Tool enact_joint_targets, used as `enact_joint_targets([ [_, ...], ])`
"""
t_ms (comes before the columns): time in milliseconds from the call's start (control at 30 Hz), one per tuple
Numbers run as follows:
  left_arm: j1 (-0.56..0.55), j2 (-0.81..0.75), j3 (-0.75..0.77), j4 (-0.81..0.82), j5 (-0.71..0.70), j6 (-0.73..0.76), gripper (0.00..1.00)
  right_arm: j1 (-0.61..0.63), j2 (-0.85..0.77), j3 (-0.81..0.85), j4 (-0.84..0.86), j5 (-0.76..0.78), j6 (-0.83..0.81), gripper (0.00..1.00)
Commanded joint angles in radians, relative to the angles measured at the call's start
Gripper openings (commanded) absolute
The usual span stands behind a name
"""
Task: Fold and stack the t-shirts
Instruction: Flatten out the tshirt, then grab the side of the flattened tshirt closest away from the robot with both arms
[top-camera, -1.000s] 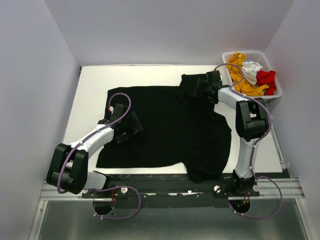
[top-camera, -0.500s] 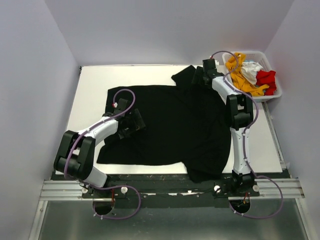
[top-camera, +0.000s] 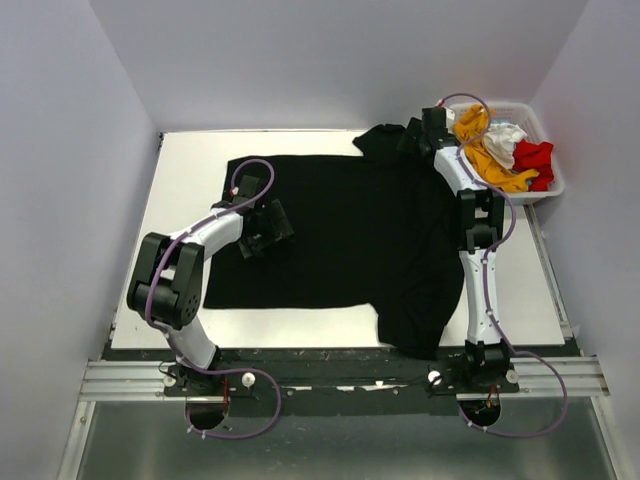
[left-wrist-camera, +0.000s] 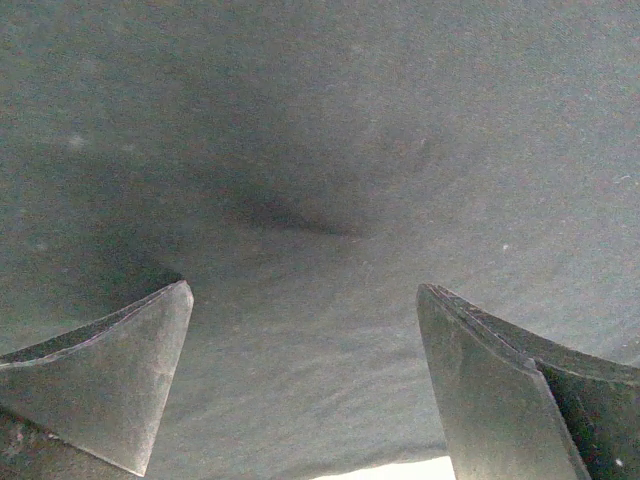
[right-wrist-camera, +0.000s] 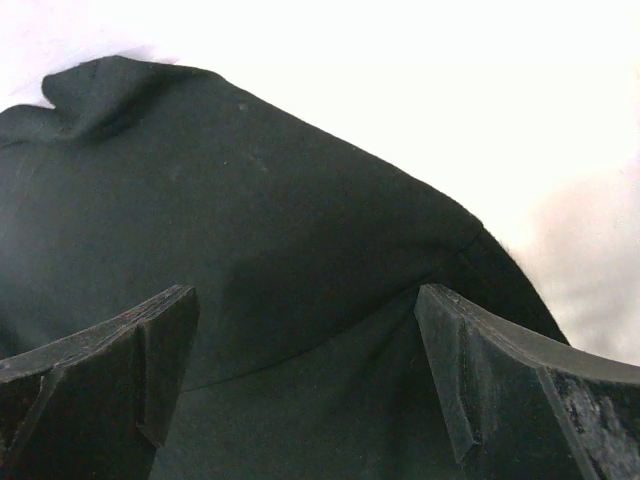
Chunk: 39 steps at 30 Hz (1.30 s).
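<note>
The large black t-shirt (top-camera: 350, 240) lies spread across the white table (top-camera: 180, 170). One sleeve is bunched at the far right, and the other reaches the near edge (top-camera: 410, 330). My left gripper (top-camera: 268, 225) is open, its fingers spread on the shirt's left part; the left wrist view shows black cloth (left-wrist-camera: 320, 150) between the open gripper (left-wrist-camera: 305, 288). My right gripper (top-camera: 415, 135) is open over the far sleeve (right-wrist-camera: 250, 200), jaws wide apart in the right wrist view (right-wrist-camera: 307, 290). The orange-yellow (top-camera: 480, 150), white (top-camera: 505, 135) and red (top-camera: 533, 155) shirts lie crumpled in the basket.
A white slatted basket (top-camera: 553, 180) stands at the far right corner, just right of my right gripper. Grey walls close in the table on three sides. The metal rail with the arm bases (top-camera: 340, 375) runs along the near edge.
Both grippers moved toward the far side and the black shirt slid with them. Its near hem is farther from the front edge, and the far sleeve moved right toward the basket.
</note>
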<state>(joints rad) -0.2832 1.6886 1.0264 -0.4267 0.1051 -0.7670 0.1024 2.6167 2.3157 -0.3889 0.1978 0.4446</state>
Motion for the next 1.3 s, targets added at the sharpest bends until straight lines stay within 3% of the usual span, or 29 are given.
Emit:
enact_joint_targets([
  [0, 0.007, 0.005, 0.058, -0.066, -0.039, 0.024, 0.99, -0.029, 0.06, 0.045, 0.03, -0.096, -0.062, 1.0],
  [167, 0.006, -0.071, 0.048, -0.08, -0.057, 0.018, 0.98, -0.014, -0.035, -0.003, 0.071, -0.267, -0.142, 1.0],
  [367, 0.006, -0.298, -0.092, -0.14, -0.15, -0.048, 0.99, 0.088, -0.273, -0.232, 0.094, -0.17, -0.288, 1.0],
  [600, 0.007, -0.62, -0.332, -0.269, -0.254, -0.175, 0.99, 0.21, -0.599, -0.623, 0.194, -0.117, -0.272, 1.0],
  [767, 0.036, -0.811, -0.486, -0.294, -0.32, -0.277, 0.99, 0.266, -0.865, -1.038, 0.373, -0.165, -0.186, 1.0],
  [900, 0.097, -0.857, -0.563, -0.227, -0.334, -0.325, 0.99, 0.272, -1.028, -1.257, 0.446, -0.19, -0.1, 1.0],
  [1000, 0.137, -0.854, -0.632, -0.084, -0.303, -0.363, 0.98, 0.276, -1.14, -1.37, 0.466, -0.225, -0.08, 1.0],
  [1267, 0.163, -0.775, -0.68, 0.05, -0.341, -0.47, 0.97, 0.277, -1.327, -1.459, 0.45, -0.172, -0.061, 1.0],
])
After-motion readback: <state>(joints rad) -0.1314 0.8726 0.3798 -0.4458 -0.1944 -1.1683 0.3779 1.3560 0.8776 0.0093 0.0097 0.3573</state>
